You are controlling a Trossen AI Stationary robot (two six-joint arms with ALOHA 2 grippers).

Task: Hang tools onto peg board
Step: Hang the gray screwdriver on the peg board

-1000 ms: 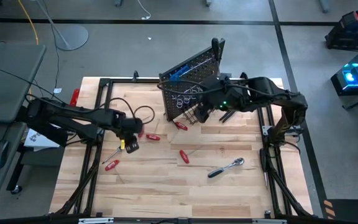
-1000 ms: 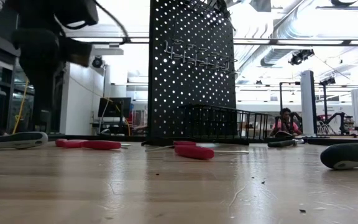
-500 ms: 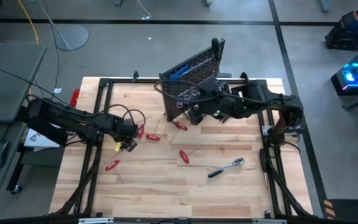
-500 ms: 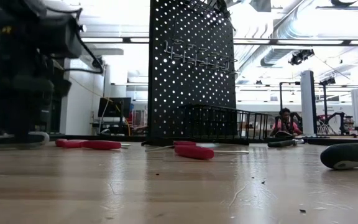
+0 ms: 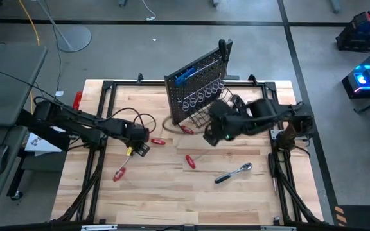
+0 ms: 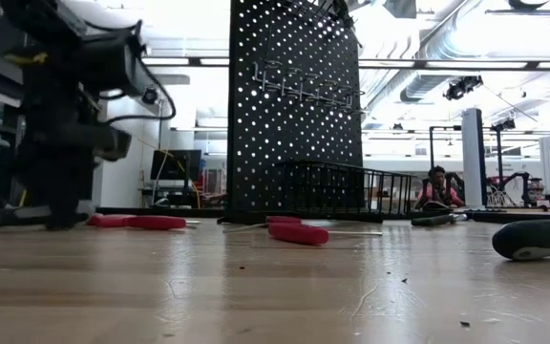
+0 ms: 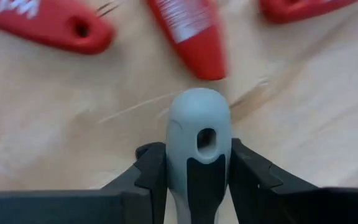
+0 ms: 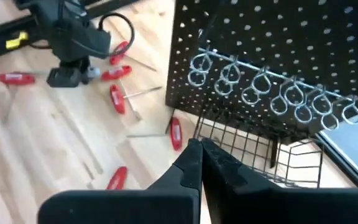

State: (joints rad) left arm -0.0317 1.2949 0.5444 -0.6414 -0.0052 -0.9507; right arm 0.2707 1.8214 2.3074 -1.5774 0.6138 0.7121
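Tabletop [image 5: 172, 186]: 6 red tools, 1 ratchet [image 5: 234, 172]; left gripper [image 7: 199, 177] pinching gray-black handle [image 7: 199, 134], right gripper [image 8: 199, 163] pressed together.

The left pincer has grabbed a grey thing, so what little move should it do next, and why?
Probably lift it a little off the table. The left pincer has its fingers closed on both sides of the grey-and-black handle, which lies low over the wood among the red handles. Raising it first would clear those before it is carried toward the peg board.

Left hand [image 7: 199, 163] clamped, right hand [image 8: 197, 158] shut.
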